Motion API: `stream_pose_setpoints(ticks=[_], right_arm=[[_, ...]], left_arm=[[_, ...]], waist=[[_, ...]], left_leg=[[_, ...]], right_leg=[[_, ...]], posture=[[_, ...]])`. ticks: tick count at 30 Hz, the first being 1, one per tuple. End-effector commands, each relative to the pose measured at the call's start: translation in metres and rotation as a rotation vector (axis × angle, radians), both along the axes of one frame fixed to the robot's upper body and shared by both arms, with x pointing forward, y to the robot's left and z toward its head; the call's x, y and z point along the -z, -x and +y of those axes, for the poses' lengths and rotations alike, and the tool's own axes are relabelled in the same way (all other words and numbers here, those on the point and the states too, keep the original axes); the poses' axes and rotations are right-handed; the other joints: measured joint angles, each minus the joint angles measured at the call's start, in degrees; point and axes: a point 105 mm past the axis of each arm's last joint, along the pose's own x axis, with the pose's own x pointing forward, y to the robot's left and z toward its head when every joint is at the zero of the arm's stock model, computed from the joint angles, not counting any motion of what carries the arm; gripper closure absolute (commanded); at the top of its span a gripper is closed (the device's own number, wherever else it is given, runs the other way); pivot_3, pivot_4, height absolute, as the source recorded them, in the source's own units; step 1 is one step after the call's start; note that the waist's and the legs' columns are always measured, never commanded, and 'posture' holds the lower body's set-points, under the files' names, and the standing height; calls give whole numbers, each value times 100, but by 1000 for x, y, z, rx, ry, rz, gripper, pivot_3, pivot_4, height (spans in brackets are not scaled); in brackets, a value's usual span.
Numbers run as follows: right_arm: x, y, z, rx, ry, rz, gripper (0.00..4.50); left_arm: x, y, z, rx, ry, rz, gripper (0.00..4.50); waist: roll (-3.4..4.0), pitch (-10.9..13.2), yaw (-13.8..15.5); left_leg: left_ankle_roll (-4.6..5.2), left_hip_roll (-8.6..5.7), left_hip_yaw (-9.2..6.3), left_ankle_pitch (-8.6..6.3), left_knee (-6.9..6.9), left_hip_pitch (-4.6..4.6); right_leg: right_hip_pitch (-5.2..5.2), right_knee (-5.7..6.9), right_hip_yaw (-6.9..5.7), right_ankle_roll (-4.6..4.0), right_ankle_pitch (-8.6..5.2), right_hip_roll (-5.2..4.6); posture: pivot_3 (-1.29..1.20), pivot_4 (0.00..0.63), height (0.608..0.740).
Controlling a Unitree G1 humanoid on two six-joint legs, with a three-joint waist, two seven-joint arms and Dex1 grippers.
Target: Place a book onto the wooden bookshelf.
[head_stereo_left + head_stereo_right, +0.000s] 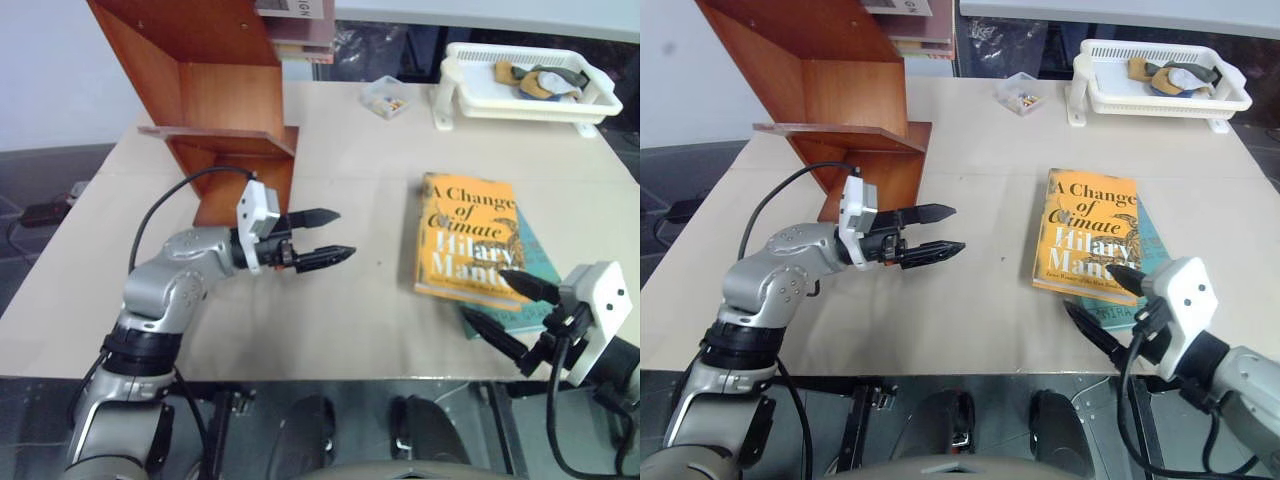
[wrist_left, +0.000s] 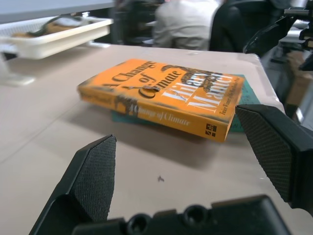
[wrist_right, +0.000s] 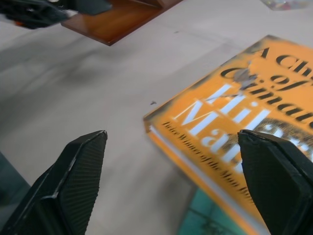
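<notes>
The yellow-orange book (image 1: pixel 465 235) lies flat on the table, right of centre, on top of a teal book (image 1: pixel 538 262). Its orange spine (image 2: pixel 161 116) faces my left gripper (image 1: pixel 345 233), which hovers open above the middle of the table, pointing at the book from a short way off. My right gripper (image 1: pixel 484 293) is open at the book's near corner, with nothing between its fingers (image 3: pixel 73 176). The wooden bookshelf (image 1: pixel 225 110) stands at the back left, behind my left arm.
A white plastic basket (image 1: pixel 455 72) holding small items sits at the table's far right. A small clear box (image 1: pixel 385 97) lies beside it. A seated person (image 2: pixel 181 22) is beyond the table's right side. Books stand on the shelf's upper part (image 1: pixel 300 25).
</notes>
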Motion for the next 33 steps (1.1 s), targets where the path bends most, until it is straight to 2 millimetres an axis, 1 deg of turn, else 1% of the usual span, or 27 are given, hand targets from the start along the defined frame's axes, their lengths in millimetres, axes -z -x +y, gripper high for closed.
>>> stream_pose_setpoints(ticks=[1, 2, 4, 6, 8, 14, 17, 21, 26, 28, 32, 33], right_arm=[[-7, 5, 6, 38, -14, -129, 51], [-1, 11, 8, 26, 2, -118, 51], [4, 19, 7, 30, 41, -131, 51], [3, 24, 8, 25, 40, -150, 51], [-1, 28, 8, 11, 41, -168, 51], [-9, 23, 8, 34, 56, -221, 51], [-9, 21, 10, 27, 56, -219, 51], [-13, 15, 9, 34, 68, -230, 51], [-20, 8, 12, 21, 62, -238, 51], [-22, 6, 12, 11, 65, -230, 51], [-25, 2, 13, 3, 75, -228, 51], [-26, 1, 12, 5, 76, -230, 51]], left_arm=[[0, -11, -6, 24, -32, -73, 0], [3, -14, -10, 40, -31, -49, 0], [1, -21, -19, 49, 18, 84, 0], [3, -30, -27, 38, 26, 205, 0], [4, -36, -34, 37, 22, 264, 0], [5, -43, -53, 44, 27, 585, 0], [10, -50, -60, -2, 16, 706, 0], [13, -51, -83, -21, 17, 907, 0], [16, -54, -99, -43, 49, 1013, 0], [19, -56, -107, -54, 50, 1014, 0], [23, -59, -114, -71, 66, 1029, 0], [24, -59, -118, -68, 80, 1040, 0]], waist=[[-2, -1, 30], [-3, -1, 35], [-2, -1, 91], [-17, 4, 101], [-27, 6, 46], [-43, 14, 23], [-45, 16, 29], [-55, 22, 39], [-58, 24, 24], [-58, 24, 28], [-59, 24, 36], [-59, 24, 36]], left_leg=[[0, 0, -1, 0, 0, 0], [0, 1, -6, 0, -1, -2], [0, 2, -13, 0, -1, -4], [1, 1, -18, 1, 3, -12], [2, 4, -20, 0, 27, -18], [10, 7, -24, -6, 40, -15], [10, 7, -27, -6, 39, -17], [11, 2, -37, -6, 45, -36], [12, 1, -45, -7, 50, -55], [12, 1, -47, -7, 50, -57], [12, 0, -53, -6, 56, -65], [12, 0, -54, -6, 56, -68]], right_leg=[[0, 1, -1, 0, 0, 0], [0, 1, -6, 0, -1, 5], [0, 2, -11, 0, -1, 6], [0, 1, -17, 2, -2, 5], [2, 2, -15, 5, -1, 9], [8, 9, -10, 6, 0, 14], [7, 9, -11, 5, -1, 15], [0, 6, -19, 7, 0, 13], [-14, 5, -25, 20, 8, 15], [-16, 6, -27, 25, 11, 16], [-16, 6, -34, 28, 14, 14], [-17, 5, -36, 28, 14, 14]], posture=[[0, 150, 740], [0, 150, 740], [0, 150, 740], [0, 150, 740], [0, 150, 740], [0, 150, 740], [0, 150, 740], [0, 150, 740], [0, 150, 740], [0, 150, 740], [0, 150, 740], [0, 150, 740]])
